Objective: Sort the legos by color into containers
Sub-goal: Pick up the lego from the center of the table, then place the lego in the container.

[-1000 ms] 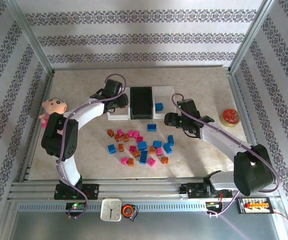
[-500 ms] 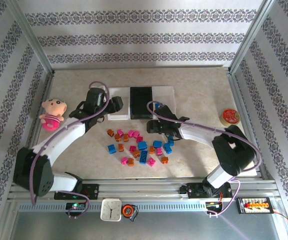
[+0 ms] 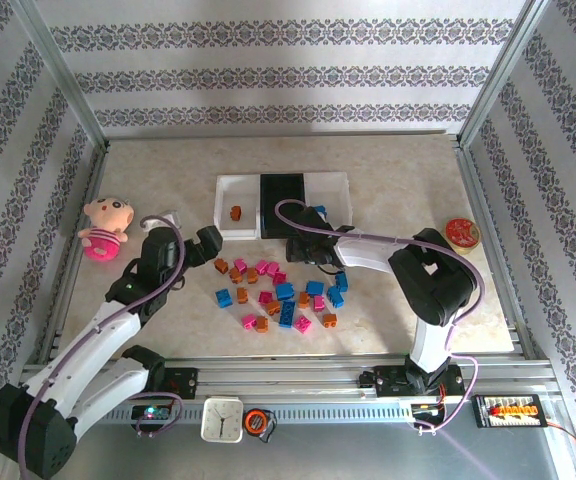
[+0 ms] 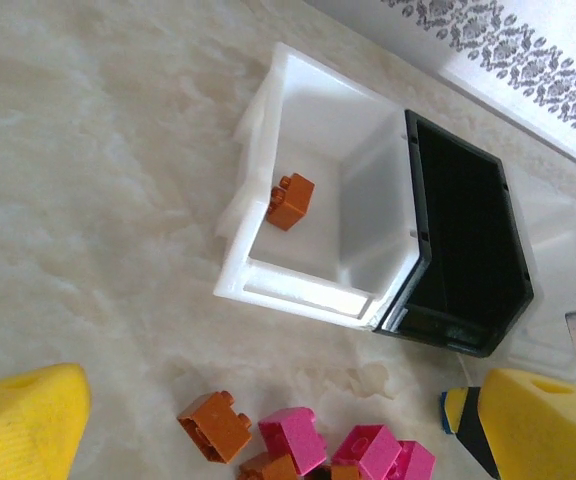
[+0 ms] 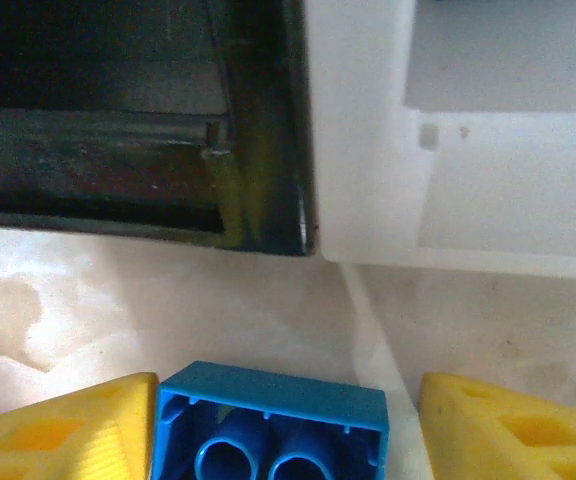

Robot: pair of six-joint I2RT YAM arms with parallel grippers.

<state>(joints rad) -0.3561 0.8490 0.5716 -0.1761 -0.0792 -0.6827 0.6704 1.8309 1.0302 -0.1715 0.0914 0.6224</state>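
Between the yellow fingers (image 5: 58, 430) of the right gripper (image 3: 304, 250) lies one blue brick (image 5: 273, 425), on the table (image 3: 398, 170) just short of the containers' near rims. The jaws stand apart around it. The finger on the left of the wrist view is against the brick's end and the other shows a gap, so nothing is clamped yet. The brick's long axis runs from finger to finger, so closing would pinch its short ends. Its hollow underside faces the wrist camera.

Just beyond it are the near wall of the black tray (image 5: 118, 190) and, to that tray's right, the white tray (image 5: 368, 150), where a second blue brick (image 3: 319, 212) lies. I judge the short carry goes there.

Nearer the table's left edge, the left gripper (image 3: 206, 243) hangs wide open and empty by the left end of the loose legos (image 3: 278, 295), spread mid-table. An orange brick (image 4: 290, 201) sits in the left white tray (image 4: 268, 110). For the blue brick, the right arm is plainly nearer.
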